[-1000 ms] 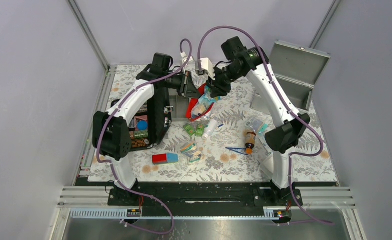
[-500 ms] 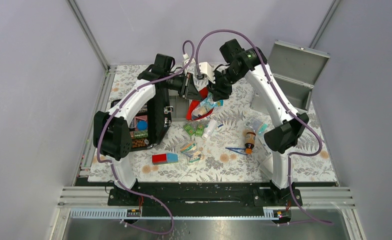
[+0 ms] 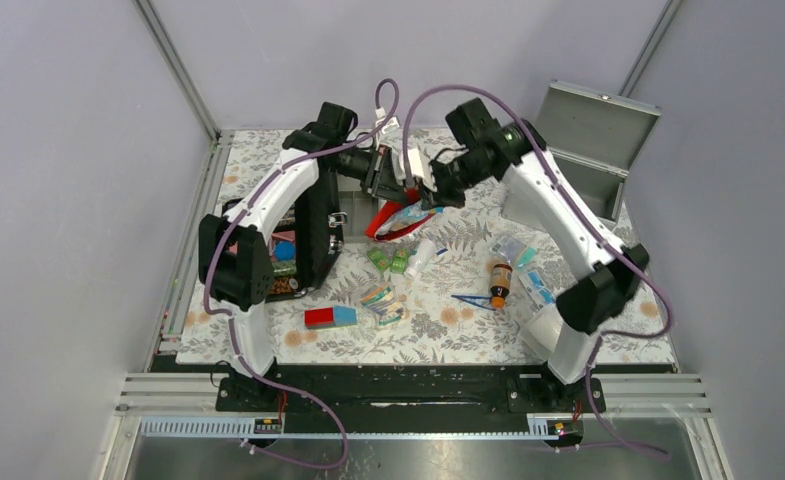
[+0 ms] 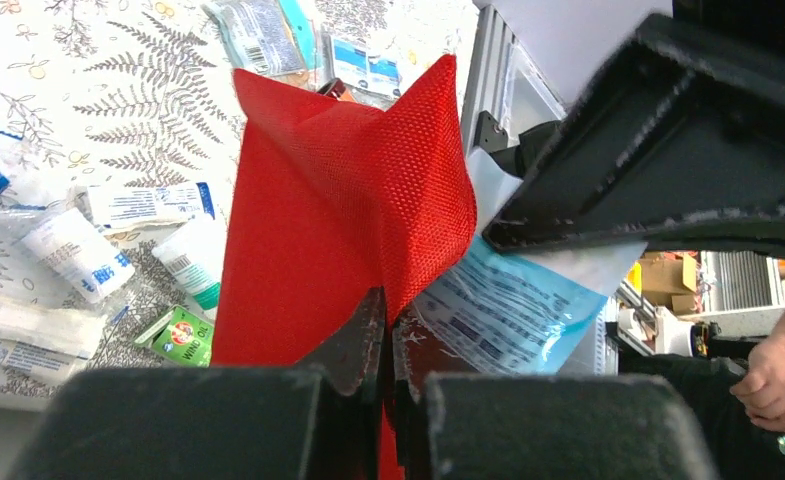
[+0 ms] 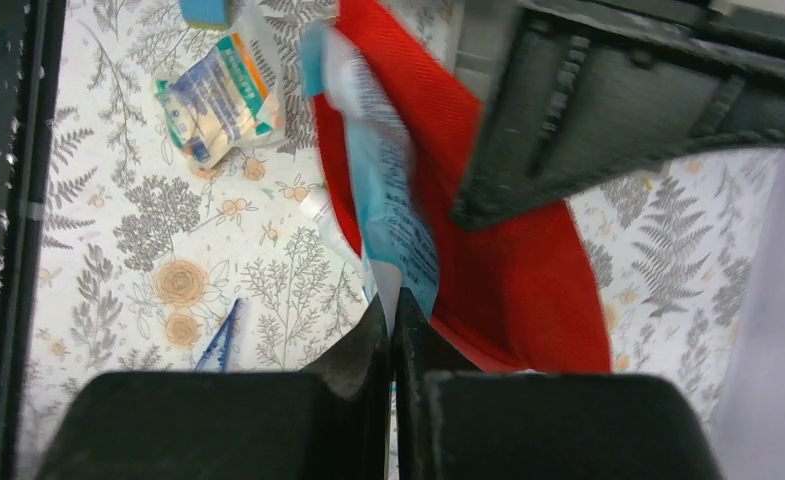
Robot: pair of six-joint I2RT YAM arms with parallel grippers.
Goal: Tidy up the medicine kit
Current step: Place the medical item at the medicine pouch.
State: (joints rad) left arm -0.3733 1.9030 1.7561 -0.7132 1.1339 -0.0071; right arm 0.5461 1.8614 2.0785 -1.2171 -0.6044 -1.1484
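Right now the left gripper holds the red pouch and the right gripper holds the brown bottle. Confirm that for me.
Not quite. The right wrist view shows the right gripper shut on a blue packet, not the bottle, which lies loose in the top view. The left gripper does hold the red pouch.

Overhead camera high at near edge, facing down over whole table (image 3: 448,335), wrist cameras close on far-centre red pouch (image 4: 318,230), shared by all.

The left arm (image 3: 268,205) and right arm (image 3: 556,212) arch inward, jaws pinched shut.
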